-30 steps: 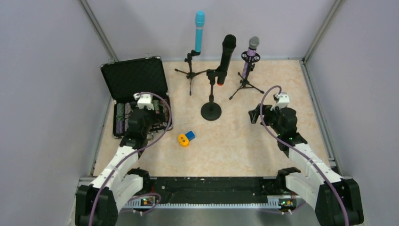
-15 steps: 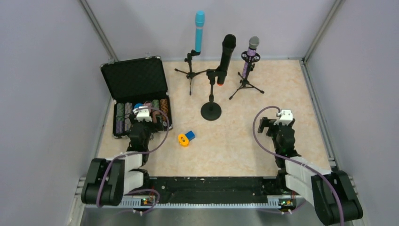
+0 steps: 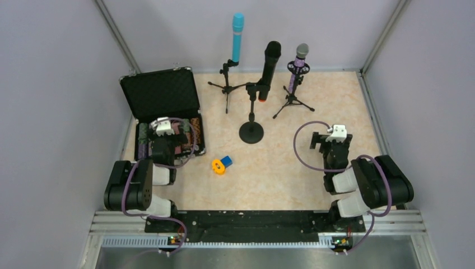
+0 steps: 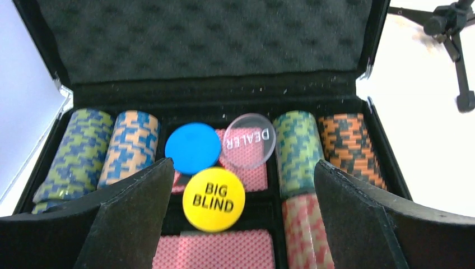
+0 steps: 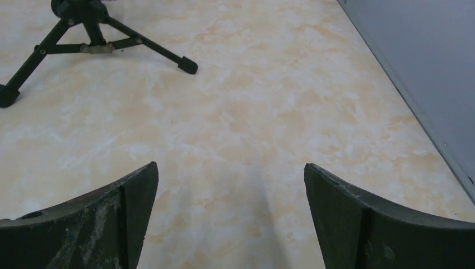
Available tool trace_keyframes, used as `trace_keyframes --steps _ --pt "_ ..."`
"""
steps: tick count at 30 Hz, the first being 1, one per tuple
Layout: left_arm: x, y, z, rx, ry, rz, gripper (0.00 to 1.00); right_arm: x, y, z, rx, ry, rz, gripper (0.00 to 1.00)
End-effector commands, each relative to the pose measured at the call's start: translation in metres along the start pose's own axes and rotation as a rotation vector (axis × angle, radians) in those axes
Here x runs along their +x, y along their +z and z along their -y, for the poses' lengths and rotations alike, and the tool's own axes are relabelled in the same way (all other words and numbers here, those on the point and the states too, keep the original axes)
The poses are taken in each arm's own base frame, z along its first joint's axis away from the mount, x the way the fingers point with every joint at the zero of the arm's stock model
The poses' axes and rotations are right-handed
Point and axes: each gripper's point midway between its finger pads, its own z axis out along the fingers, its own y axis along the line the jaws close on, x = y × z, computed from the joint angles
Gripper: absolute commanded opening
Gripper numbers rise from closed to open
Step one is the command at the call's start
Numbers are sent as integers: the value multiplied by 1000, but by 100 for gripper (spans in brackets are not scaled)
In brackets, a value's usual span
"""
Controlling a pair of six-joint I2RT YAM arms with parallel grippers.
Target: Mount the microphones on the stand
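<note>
Blue microphone [image 3: 237,38], black microphone [image 3: 269,63] and purple microphone [image 3: 298,66] upright in stands [image 3: 251,133] at 12 o'clock of table [image 3: 280,168]; left end effector [image 4: 241,185] at 9 o'clock, right end effector [image 5: 229,185] at 3 o'clock, both spread apart.

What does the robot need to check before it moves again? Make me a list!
1. Light-blue microphone upright in the left tripod: ok.
2. Black microphone held in the round-base stand: ok.
3. Purple microphone upright in the right tripod: ok.
4. Left gripper open, holding nothing: ok.
5. Right gripper open, holding nothing: ok.
6. How tightly the stands hold them: cannot tell.
</note>
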Motion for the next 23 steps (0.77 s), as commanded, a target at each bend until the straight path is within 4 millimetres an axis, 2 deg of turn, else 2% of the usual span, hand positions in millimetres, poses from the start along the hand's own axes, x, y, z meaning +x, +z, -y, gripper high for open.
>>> trace_keyframes --steps 1,4,23 --pt "-14 27 -3 -33 -31 -41 99 -37 17 10 67 61 106 99" --pt "-17 21 0 -8 -28 -18 99 -39 15 12 76 62 120 99" --pt "-17 24 0 -9 -19 -22 99 -37 19 14 97 70 105 99"
